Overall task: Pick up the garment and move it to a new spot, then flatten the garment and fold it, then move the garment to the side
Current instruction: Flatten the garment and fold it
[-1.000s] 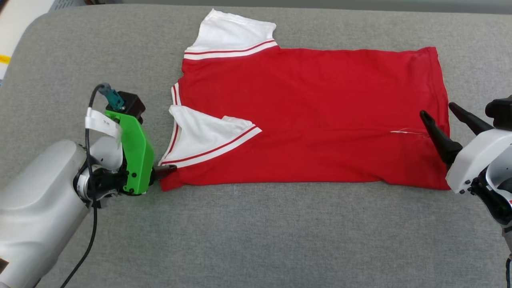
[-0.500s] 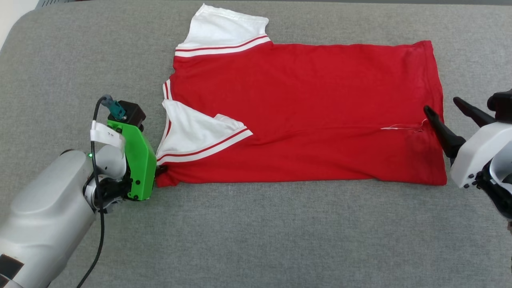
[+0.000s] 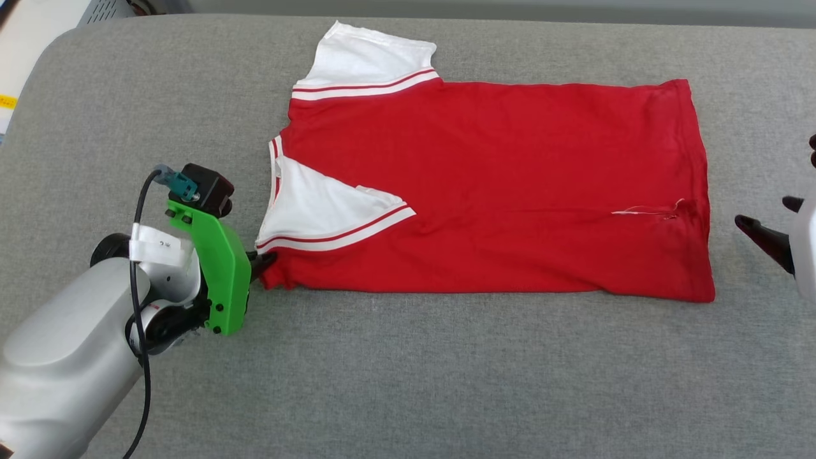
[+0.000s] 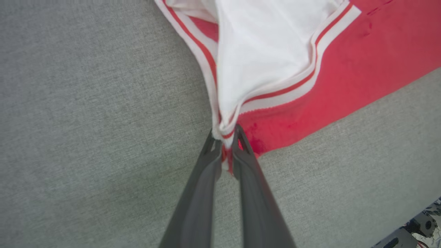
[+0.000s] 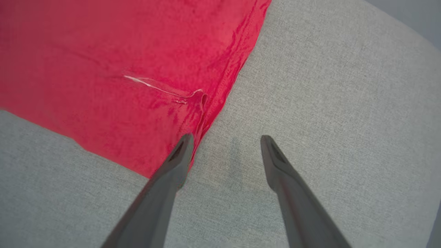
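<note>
The garment lies flat across the upper middle of the head view, neck end at the left and hem at the right. At its lower left corner the left gripper is pinched tight on the cloth. In the left wrist view the two dark fingers meet on a bunched point of striped trim and red fabric, which rises slightly from the grey padded surface. Just above that grip, a white sleeve is folded inward over the red body, its striped band slanting toward the centre. The second sleeve sticks out at the top edge. Behind the fingers, toward the lower left of the head view, come a green bracket, a black camera block, a white label and a dark cable looping over the pale forearm. At the right edge of the head view the right gripper has its fingers spread apart over bare grey padding, just beside the hem and off the cloth. In the right wrist view one fingertip lines up with the hem's edge, and a loose white thread lies on the red fabric close to it.
</note>
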Robot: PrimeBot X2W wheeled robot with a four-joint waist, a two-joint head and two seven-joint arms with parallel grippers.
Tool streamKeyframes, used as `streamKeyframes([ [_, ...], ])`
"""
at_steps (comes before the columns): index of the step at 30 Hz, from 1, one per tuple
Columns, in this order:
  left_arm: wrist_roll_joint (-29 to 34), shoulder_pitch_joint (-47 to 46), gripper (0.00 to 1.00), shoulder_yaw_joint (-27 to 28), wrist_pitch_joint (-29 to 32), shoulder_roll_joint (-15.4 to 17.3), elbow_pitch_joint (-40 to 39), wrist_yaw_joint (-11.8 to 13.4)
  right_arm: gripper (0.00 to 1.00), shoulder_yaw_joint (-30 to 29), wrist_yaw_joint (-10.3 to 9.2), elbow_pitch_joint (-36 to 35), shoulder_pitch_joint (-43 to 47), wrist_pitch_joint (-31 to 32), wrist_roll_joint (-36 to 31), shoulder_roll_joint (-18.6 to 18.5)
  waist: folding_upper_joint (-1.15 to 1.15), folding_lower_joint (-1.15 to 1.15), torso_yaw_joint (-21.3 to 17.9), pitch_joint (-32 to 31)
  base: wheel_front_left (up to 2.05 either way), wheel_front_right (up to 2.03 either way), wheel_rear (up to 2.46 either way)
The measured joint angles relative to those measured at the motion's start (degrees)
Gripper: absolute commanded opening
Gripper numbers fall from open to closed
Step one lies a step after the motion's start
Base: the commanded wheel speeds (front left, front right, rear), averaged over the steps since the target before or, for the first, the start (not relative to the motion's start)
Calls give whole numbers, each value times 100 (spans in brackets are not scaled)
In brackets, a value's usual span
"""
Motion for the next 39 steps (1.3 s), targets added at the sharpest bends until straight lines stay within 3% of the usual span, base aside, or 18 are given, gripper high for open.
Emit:
streamKeyframes([
  [4,63,-2,0,-4,-26,14,-200,19,100,15,0,18,14,448,24,-34,0,0,61,101,0,0,0],
  [8,87,-7,0,-5,-55,-1,-309,59,100,63,0,322,26,482,-70,212,0,0,129,218,0,0,0],
  [18,105,-7,0,-100,-169,-144,-143,58,100,320,-10,1341,109,-91,-188,651,0,0,260,418,0,0,0],
  [19,105,-2,0,-109,-200,-144,-118,58,53,334,-10,1368,111,-159,-168,660,0,0,251,406,0,0,0],
  [21,104,27,0,-133,-248,-145,-58,57,0,393,-10,1415,119,-345,-135,670,0,0,226,357,0,0,0],
  [29,68,224,0,-127,-401,22,-41,43,0,405,0,1187,291,-975,41,613,0,0,131,14,0,0,0],
  [35,-40,396,0,33,-479,438,-543,60,0,113,1,510,644,-1066,216,316,0,0,75,-324,0,0,0],
  [39,-85,593,0,60,-464,724,-1049,215,0,-191,1,44,1076,-956,346,222,0,0,51,-492,0,0,0],
])
